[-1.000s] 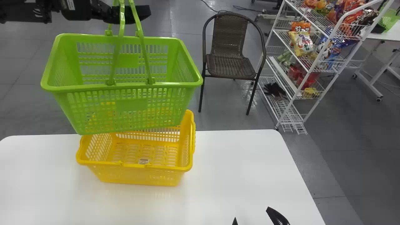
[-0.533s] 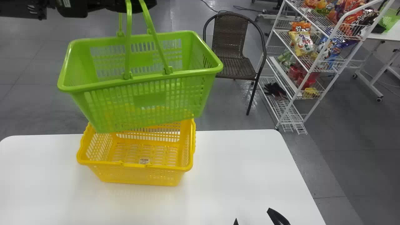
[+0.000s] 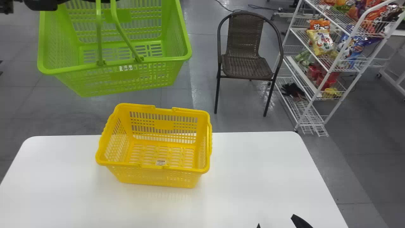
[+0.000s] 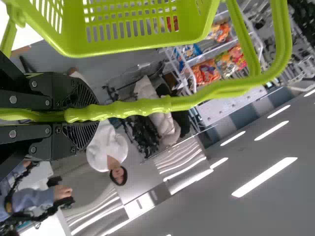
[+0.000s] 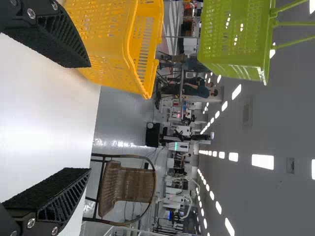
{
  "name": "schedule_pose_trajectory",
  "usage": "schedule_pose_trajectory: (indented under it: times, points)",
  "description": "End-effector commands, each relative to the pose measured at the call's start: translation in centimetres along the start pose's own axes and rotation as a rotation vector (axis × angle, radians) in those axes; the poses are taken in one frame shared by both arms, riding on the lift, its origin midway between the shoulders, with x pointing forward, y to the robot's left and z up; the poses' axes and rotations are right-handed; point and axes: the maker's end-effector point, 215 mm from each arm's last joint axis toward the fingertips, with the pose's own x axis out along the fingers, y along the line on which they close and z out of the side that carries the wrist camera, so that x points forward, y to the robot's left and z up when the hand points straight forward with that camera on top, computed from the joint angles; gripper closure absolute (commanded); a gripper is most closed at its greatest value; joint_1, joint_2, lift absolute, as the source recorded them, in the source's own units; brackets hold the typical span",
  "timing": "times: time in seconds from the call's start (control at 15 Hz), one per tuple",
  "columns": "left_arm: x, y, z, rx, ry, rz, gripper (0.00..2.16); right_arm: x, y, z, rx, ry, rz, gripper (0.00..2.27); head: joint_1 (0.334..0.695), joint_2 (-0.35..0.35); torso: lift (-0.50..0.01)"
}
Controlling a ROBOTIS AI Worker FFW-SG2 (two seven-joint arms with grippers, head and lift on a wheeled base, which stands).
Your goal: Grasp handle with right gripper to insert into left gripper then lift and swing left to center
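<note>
Well, left gripper (image 3: 107,1) clamped on knobbly green handle (image 4: 123,108) (shiny plastic), right gripper (image 3: 276,220) empty, agape.

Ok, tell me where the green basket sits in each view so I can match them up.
Head view: the green basket is upper left, beyond the yellow basket.
Left wrist view: it hangs beside the handle that the left gripper holds.
Right wrist view: it is farther off than the yellow basket.
Shared landmark: the green handle, in all three.
</note>
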Motion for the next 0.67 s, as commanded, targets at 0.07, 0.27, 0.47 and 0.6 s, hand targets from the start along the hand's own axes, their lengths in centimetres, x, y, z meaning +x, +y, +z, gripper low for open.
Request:
schedule_pose_trajectory:
  times: [0.07,0.27,0.47,0.6]
  points:
    - [-8.0,2.0,1.5,-0.003,-0.082,0.078,2.07,0.0,-0.3,0.0,-0.001,0.001,-0.005,0.05,0.695,-0.036,0.0]
    - [-16.1,3.5,1.3,-0.001,-0.156,0.147,2.07,-0.1,-0.9,-0.1,0.0,0.004,-0.008,0.05,0.695,0.055,0.0]
    - [-22.8,5.0,-0.9,-0.001,-0.212,0.201,2.07,-0.2,-1.4,-0.1,-0.006,0.002,-0.016,0.05,0.695,0.136,0.0]
    - [-26.0,6.3,-3.2,-0.009,-0.233,0.236,2.07,-0.4,-1.9,0.4,-0.01,-0.013,-0.023,0.05,0.695,0.203,0.0]
